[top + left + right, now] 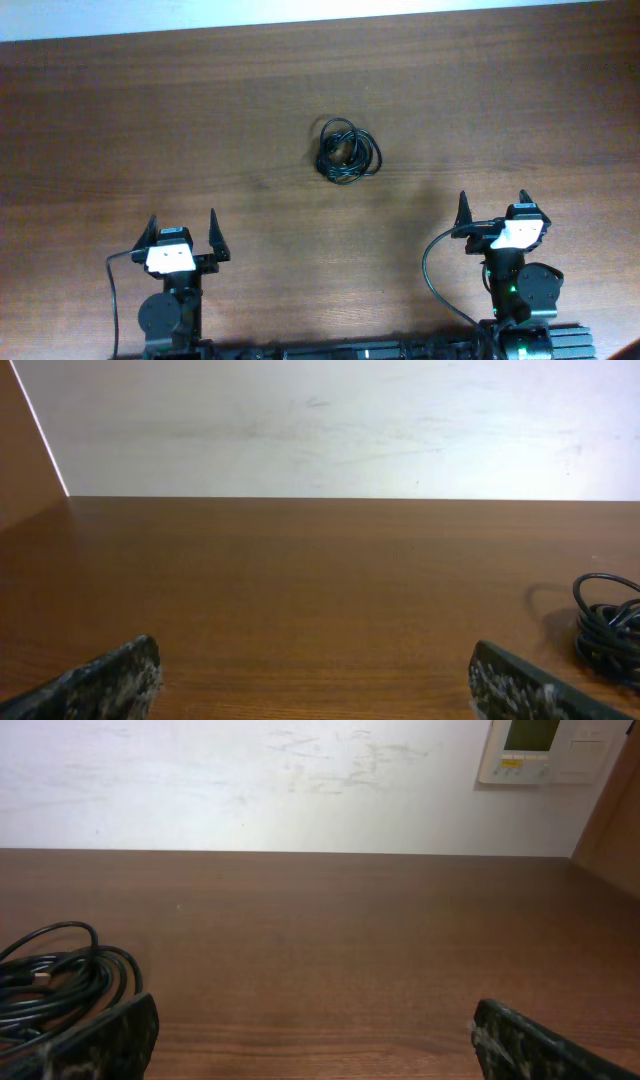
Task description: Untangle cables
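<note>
1. Cables [347, 152]: one small coiled black bundle, lying on the wooden table [150, 120] near its middle, well ahead of both arms.
2. Left gripper [184, 235]: fingers spread wide, holding nothing. It sits at the near edge, well apart from the bundle, which shows at the right edge of its wrist view.
3. Right gripper [494, 212]: fingers likewise wide, empty. It sits at the near edge, with the bundle to its front left.
4. Wall panel [545, 750]: pale, with a small display, on the white wall beyond the table.
</note>
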You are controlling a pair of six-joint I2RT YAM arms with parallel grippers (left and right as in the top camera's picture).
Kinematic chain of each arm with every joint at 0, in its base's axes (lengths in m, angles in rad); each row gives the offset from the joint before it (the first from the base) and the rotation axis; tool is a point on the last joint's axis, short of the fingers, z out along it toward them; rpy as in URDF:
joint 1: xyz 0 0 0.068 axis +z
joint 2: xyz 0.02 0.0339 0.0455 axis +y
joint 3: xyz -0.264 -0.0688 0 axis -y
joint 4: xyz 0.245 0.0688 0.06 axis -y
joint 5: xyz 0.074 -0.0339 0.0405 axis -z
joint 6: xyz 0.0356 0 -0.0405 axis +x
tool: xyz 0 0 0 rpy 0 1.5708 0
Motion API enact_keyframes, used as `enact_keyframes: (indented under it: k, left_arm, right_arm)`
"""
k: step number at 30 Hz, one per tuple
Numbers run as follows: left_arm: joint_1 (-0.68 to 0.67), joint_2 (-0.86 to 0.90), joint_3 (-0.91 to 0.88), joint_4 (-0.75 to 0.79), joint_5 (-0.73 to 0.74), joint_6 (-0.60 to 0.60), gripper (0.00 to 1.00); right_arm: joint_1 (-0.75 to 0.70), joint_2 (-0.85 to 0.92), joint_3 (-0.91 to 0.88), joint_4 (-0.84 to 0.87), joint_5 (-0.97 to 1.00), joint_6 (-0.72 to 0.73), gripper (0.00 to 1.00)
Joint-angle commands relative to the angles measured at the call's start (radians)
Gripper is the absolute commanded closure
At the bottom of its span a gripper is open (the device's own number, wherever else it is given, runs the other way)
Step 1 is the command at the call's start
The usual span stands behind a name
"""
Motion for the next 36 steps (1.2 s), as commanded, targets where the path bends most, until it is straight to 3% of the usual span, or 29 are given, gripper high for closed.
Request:
enact_keyframes:
  k: [1, 3, 7, 9, 13, 20, 24, 26, 30, 36]
  left_arm:
    - [0.005, -0.001, -0.007, 0.004, -0.016, 0.019, 0.01]
    - [0.005, -0.001, -0.007, 0.006, -0.015, 0.02, 0.01]
    - [0.005, -0.001, -0.006, 0.153, -0.004, 0.018, 0.02]
    - [0.005, -0.001, -0.006, 0.223, 0.202, 0.007, 0.01]
    - [0.005, 0.098, 0.158, 0.086, 0.237, -0.035, 0.01]
    - [-0.03, 0.732, 0.707, -0.189, 0.338, -0.035, 0.02]
    - [-0.177, 1.101, 0.989, -0.339, 0.346, -0.034, 0.02]
    - [-0.26, 1.276, 1.074, -0.308, 0.346, -0.03, 0.02]
    - [-0.328, 1.532, 1.085, -0.102, 0.372, -0.031, 0.01]
    - [-0.406, 1.814, 1.085, 0.056, 0.358, -0.031, 0.01]
  right_arm:
    - [0.01, 0.0, 0.007, -0.024, 0.034, 0.0, 0.01]
    - [0.01, 0.0, 0.007, -0.024, 0.034, 0.0, 0.01]
    - [0.01, 0.0, 0.007, -0.024, 0.034, 0.0, 0.02]
    - [0.01, 0.0, 0.007, -0.024, 0.034, 0.0, 0.01]
    - [0.01, 0.0, 0.007, -0.024, 0.034, 0.0, 0.01]
    - [0.01, 0.0, 0.007, -0.024, 0.034, 0.0, 0.01]
    - [0.01, 0.0, 0.007, -0.024, 0.034, 0.0, 0.01]
    - [0.01, 0.0, 0.007, -0.024, 0.034, 0.0, 0.01]
    - [0.01, 0.0, 0.007, -0.024, 0.034, 0.0, 0.01]
    - [0.01, 0.0, 0.007, -0.024, 0.034, 0.0, 0.01]
